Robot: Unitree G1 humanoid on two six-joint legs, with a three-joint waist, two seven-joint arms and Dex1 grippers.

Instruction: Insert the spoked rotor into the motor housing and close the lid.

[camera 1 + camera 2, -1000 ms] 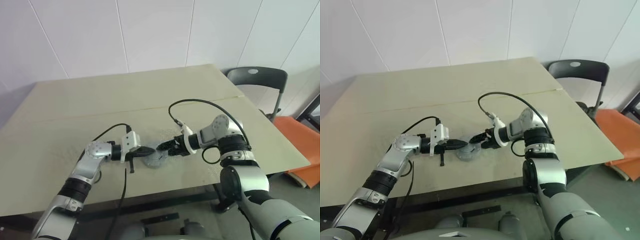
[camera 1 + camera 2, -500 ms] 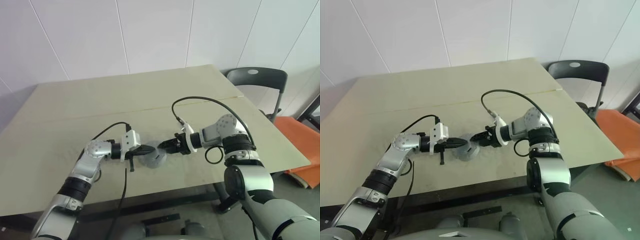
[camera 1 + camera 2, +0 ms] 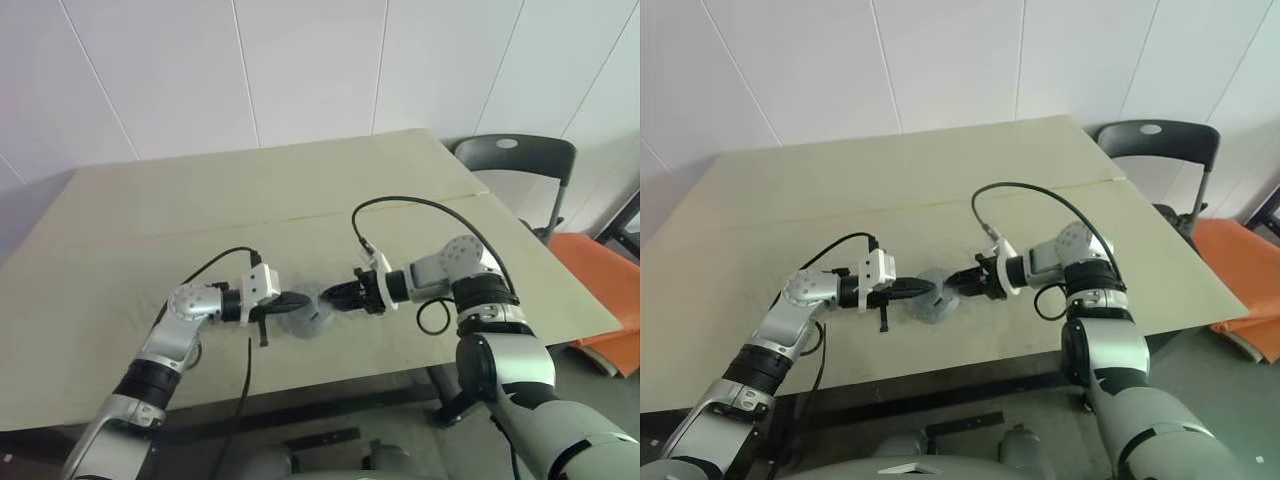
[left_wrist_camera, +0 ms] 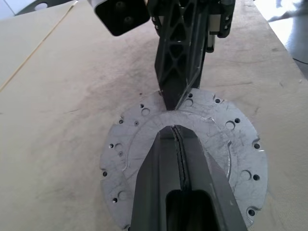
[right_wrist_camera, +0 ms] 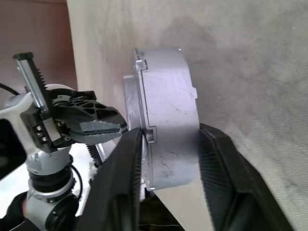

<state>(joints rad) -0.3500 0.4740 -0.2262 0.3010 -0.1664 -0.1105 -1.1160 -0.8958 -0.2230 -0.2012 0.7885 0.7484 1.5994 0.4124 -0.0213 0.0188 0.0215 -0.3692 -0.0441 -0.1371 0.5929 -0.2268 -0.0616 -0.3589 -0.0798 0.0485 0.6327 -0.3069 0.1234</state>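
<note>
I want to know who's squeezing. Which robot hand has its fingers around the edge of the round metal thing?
The right end effector: its two fingers straddle the motor housing's thick rim. The left end effector is shut, fingers pressed together over the flat face.

Scratched matt metal motor housing (image 4: 226,144); scuffed matt table (image 4: 72,86).

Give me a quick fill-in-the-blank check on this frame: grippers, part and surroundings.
1. The left gripper has its fingers ___.
2. The motor housing lies on the table between the two ___.
3. Past the table's right end stands a dark ___.

Missing words: shut; grippers; chair.
</note>
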